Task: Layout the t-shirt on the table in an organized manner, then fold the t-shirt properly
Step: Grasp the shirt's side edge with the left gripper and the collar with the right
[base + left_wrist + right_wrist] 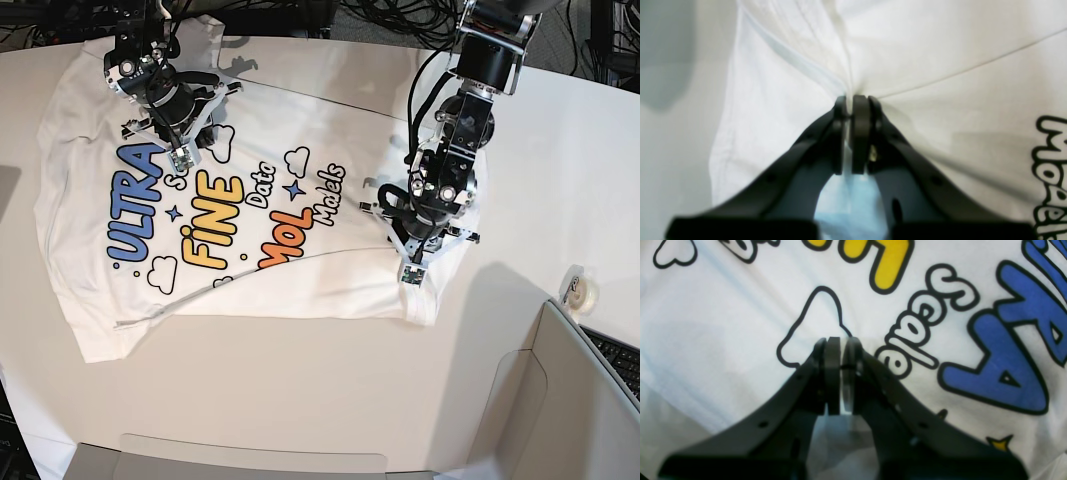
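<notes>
the white t-shirt (250,215) lies spread printed side up on the off-white table (300,400), its blue, yellow and orange lettering readable across the middle and a long crease running through the lower part of the print. the left hand (412,272) is down on the shirt's plain white end near the table's middle, and in the left wrist view (850,100) its two dark fingers are pressed together with a ridge of white cloth gathered between them, folds radiating outward from the pinch; part of the black-outlined lettering shows at that view's right edge. the right hand (181,160) sits on the other end of the shirt, just beside the blue "ultra" lettering. in the right wrist view (839,341) its fingers are closed, and a thin fold of white fabric is caught between them next to a cloud outline, with the word "scale", a yellow letter and the blue letters around it. a roll of clear tape (580,287) rests on the table near a grey-beige panel (560,400).
</notes>
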Tool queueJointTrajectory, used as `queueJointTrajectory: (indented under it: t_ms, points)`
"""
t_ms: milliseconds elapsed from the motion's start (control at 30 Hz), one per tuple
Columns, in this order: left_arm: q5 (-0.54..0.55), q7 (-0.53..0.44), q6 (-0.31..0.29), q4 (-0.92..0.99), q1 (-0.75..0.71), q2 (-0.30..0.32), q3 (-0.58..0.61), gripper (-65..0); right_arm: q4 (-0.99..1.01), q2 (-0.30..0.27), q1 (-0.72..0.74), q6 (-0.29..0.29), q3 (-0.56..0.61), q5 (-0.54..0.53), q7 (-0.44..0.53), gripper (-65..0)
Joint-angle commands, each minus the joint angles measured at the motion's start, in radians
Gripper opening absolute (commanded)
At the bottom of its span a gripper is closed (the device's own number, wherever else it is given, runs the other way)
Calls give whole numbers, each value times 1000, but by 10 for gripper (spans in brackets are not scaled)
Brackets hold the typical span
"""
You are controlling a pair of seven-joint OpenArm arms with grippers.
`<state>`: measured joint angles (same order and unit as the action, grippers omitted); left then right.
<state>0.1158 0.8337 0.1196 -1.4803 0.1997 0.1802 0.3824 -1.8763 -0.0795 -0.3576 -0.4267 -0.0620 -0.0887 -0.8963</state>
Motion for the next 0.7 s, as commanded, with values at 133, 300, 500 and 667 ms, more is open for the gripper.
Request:
queueJointTrajectory:
  t_ms: [133, 300, 500, 667]
  points:
    - [-15, -17, 5, -16, 25, 8, -4, -549, 24, -4, -22, -7, 1, 36, -100, -600]
    - [-15, -21, 5, -13, 27, 8, -4, -540, 71, -4, -19, -7, 1, 36, -100, -600]
    - [-15, -21, 5, -12, 47, 2, 0, -548, 117, -4, -14, -8, 46, 34, -99, -600]
    - [-15, -21, 5, -12, 59, 2, -3, -590, 119, -9, -13, -8, 73, 34, -99, -600]
